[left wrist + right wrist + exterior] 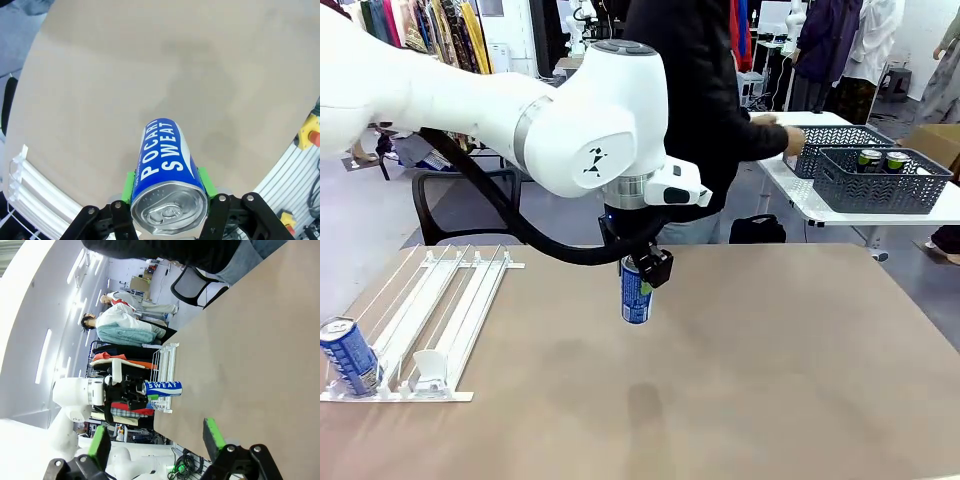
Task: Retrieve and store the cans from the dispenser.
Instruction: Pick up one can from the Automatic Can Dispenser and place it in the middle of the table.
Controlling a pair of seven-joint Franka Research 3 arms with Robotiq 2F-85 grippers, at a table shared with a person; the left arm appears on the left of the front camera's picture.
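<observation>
Front: blue can (636, 296) pinched near its top in the left end effector (640, 272), hanging upright above mid-counter (770, 350), probably being lowered onto the counter. Second can (348, 357) waiting at the near-left end of the dispenser (460, 300).

Left wrist: green pads (129, 186) pressed on opposite sides; white print, silver top, no dents visible.

Right wrist: right end effector (156, 444) spread, holding nothing.
</observation>
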